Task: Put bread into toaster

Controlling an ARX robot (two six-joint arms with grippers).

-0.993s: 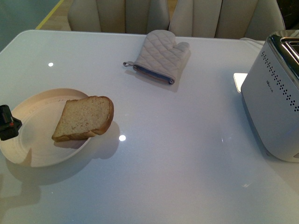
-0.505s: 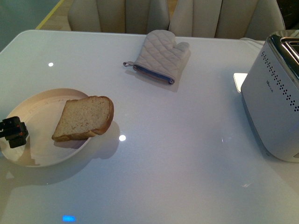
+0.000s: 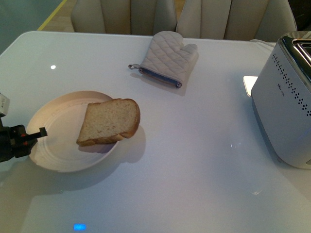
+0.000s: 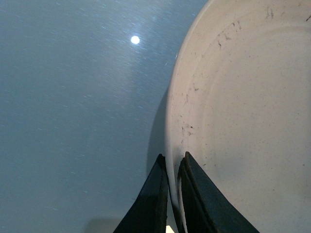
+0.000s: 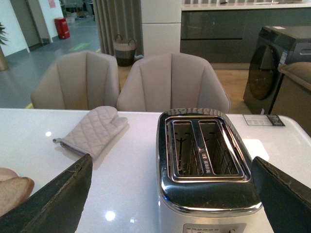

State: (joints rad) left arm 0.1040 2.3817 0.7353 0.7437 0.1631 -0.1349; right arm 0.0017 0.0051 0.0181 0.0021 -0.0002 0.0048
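Note:
The bread (image 3: 109, 121), a tan slice with brown crust, lies on the right part of the round cream plate (image 3: 53, 148) at the table's left. My left gripper (image 3: 42, 132) is shut on the plate's left rim; in the left wrist view its black fingers (image 4: 194, 194) pinch the thin rim of the plate (image 4: 243, 97). The white toaster (image 3: 284, 111) stands at the right edge. In the right wrist view my right gripper (image 5: 171, 160) hangs open above and in front of the toaster (image 5: 204, 199), its two chrome slots facing up. A corner of the bread (image 5: 12, 191) shows there.
A quilted grey oven mitt (image 3: 167, 58) lies at the back middle of the white table (image 3: 194, 170). Beige chairs (image 5: 172, 80) stand behind the far edge. A bright patch (image 3: 249, 83) sits left of the toaster.
The plate with the bread on it has slid to the right. My left gripper, earlier at the plate's left rim, moved right with it and now holds the rim.

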